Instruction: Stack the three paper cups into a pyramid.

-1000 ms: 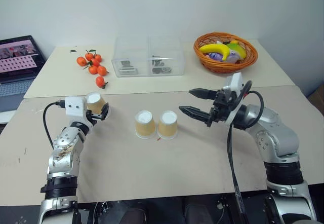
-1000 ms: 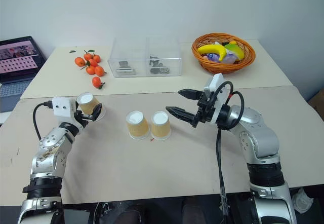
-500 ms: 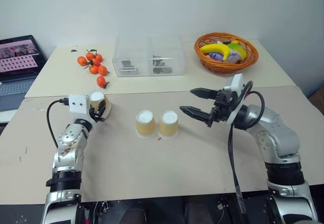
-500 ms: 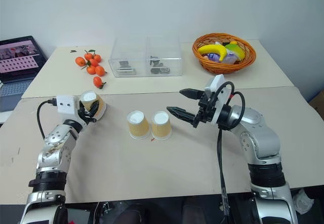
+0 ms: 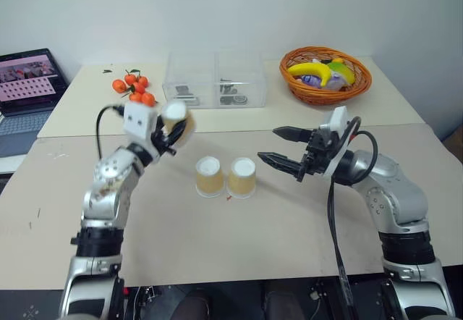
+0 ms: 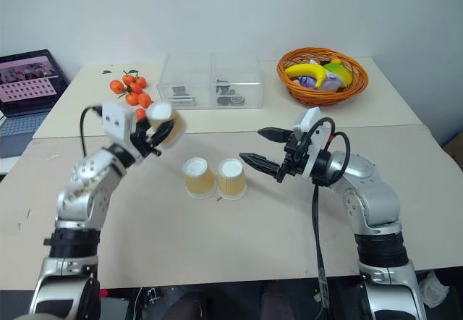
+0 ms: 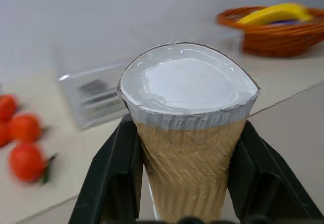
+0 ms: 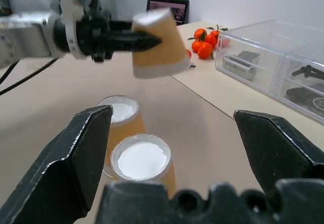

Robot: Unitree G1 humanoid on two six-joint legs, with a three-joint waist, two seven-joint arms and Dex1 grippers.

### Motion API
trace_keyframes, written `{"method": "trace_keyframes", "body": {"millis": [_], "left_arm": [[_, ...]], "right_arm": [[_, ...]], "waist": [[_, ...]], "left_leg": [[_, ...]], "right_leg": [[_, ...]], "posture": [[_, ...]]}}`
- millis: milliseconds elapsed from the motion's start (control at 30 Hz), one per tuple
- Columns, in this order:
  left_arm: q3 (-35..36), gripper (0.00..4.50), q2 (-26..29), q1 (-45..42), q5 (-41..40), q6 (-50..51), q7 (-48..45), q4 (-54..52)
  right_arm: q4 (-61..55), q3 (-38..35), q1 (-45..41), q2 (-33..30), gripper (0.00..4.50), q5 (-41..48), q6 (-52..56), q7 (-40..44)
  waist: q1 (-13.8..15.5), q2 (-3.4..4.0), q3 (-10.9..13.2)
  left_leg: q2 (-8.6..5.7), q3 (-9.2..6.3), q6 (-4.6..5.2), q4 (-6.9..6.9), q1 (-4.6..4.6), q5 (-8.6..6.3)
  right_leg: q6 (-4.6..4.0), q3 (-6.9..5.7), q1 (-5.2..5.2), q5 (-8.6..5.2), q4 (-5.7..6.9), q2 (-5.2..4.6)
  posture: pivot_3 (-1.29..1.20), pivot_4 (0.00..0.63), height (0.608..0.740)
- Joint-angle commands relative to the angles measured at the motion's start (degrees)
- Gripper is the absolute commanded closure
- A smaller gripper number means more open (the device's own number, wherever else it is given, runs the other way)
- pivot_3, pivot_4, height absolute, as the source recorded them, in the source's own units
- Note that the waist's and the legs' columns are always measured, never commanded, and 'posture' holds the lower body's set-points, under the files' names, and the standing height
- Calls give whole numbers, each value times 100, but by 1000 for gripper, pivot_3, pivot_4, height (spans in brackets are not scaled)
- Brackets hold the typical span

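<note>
We take the pair of tan-brown tapered paper cups [image 5: 224, 177] standing upside down, white bases up and touching side by side on the beige table [image 5: 239, 240], as our landmark. Just to their right hovers the right gripper [image 5: 278, 146], its two black fingers spread wide with nothing between them, pointing toward the pair. Up and to the left of the pair, clear of the table, the left gripper [image 5: 172, 133] is clamped on the third tan paper cup [image 5: 178, 119], tilted with its white base leading. Beyond the pair, on the farther table, sit a clear plastic compartment box [image 5: 213, 81], a cluster of small orange tangerines [image 5: 132, 88] to its left, and an orange woven basket [image 5: 325, 76] of fruit to its right; a laptop [image 5: 27, 82] lies far left. The left wrist view shows the fingers [image 7: 114, 173] pressing the held cup's sides; the right wrist view looks down on the pair's white bases.
</note>
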Motion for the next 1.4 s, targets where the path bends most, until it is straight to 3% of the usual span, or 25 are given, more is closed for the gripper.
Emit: {"method": "trace_keyframes", "body": {"millis": [33,167,300,533,833,1400], "left_arm": [[193,2601,330,-580,-644,569,-518,-380],[302,2601,750,-1102,-1632,1598,-1198,-607],[169,2601,1158,-965,-2270,2129,-2007,-985],[-466,2601,1700,-403,-1562,1539,-2876,-795],[-622,2601,1406,-839,-1054,1000,-3017,90],[-810,2601,1207,-669,-1021,1142,-3374,-144]], "right_arm": [[-160,-73,-3,-49,0,2,-149,-22],[-230,-110,76,-80,0,15,-132,-56],[-245,-120,89,-100,0,13,-139,-96],[-339,-119,184,-103,0,28,-129,-181],[-368,-124,204,-107,0,19,-132,-229],[-669,-199,367,-346,0,413,193,10]], "waist": [[-39,0,0],[-142,0,0],[-178,0,1],[-155,0,1],[-140,-1,2],[-142,-1,2]], "left_leg": [[0,1,0,-1,2,0],[1,0,1,-3,2,0],[1,1,2,-3,4,-1],[0,2,1,-2,7,0],[0,1,1,-1,2,0],[0,1,1,0,3,0]], "right_leg": [[0,1,0,0,-1,0],[1,0,-2,0,-1,0],[3,1,-2,-2,1,0],[1,2,0,-1,4,2],[1,2,-1,-1,0,1],[1,3,0,-1,1,1]], "posture": [[0,150,728],[0,150,728],[0,150,728],[0,150,728],[0,150,728],[0,150,728]]}}
